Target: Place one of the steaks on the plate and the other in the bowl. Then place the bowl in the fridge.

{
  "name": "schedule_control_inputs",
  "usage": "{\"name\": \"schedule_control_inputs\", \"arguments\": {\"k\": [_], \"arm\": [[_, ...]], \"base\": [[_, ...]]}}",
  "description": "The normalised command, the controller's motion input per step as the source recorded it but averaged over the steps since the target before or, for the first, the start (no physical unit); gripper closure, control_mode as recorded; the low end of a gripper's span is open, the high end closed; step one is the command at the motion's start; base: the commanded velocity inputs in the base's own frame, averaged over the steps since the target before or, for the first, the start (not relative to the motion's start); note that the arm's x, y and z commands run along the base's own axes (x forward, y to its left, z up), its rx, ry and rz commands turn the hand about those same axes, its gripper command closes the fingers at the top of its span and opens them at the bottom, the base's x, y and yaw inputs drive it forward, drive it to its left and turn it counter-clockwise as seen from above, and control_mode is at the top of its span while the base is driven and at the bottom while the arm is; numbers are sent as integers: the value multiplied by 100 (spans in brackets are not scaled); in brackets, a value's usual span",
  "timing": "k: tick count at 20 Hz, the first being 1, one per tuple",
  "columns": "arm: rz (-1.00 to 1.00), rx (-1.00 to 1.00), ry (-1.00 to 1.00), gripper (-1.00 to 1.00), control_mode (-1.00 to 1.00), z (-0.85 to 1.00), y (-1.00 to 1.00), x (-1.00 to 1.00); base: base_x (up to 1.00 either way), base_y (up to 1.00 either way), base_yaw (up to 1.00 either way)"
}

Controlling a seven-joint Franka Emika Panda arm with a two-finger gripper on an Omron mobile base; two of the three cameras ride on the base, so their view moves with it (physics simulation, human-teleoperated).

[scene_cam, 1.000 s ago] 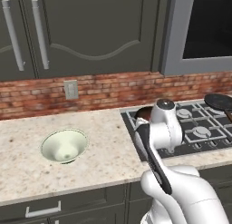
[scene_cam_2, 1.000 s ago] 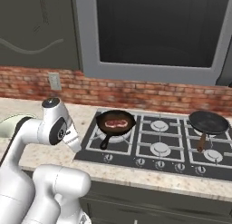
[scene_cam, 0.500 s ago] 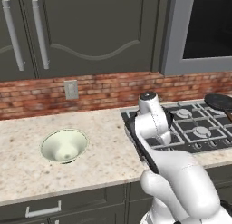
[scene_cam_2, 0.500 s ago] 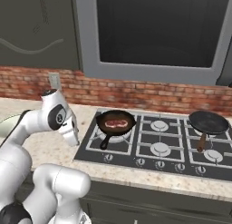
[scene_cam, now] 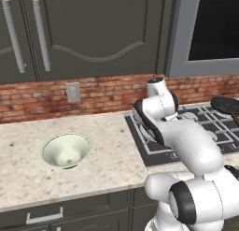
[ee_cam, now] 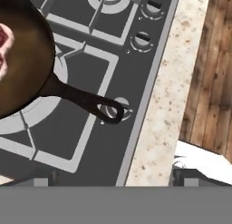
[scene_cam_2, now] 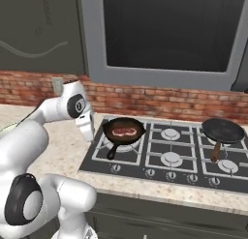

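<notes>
The wide pale cream-green conical bowl sits on a speckled beige-and-brown granite countertop. Behind it runs a red-brown brick backsplash with pale mortar lines, carrying a grey wall outlet plate. The upper cabinets are dark green with silver bar handles. The black cast-iron frying pan holds red-pink steak with whitish streaks. The gas cooktop is dark grey with lighter grey burner rings, and a second black pan has a brown handle. The floor shows brown wood planks.
</notes>
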Motion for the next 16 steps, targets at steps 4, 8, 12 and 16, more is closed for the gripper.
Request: {"name": "schedule_control_inputs", "arguments": {"k": [4, 8, 12, 16], "arm": [[0, 6, 0, -100, -100, -47, -6, 15], [0, 0, 0, -100, -100, -1, 0, 32], [1, 0, 3, -100, -100, 0, 0, 37], [1, 1, 0, -100, -100, -8, -20, 27]], "base": [[0, 0, 0], [0, 0, 0], [0, 0, 0], [0, 0, 0]]}}
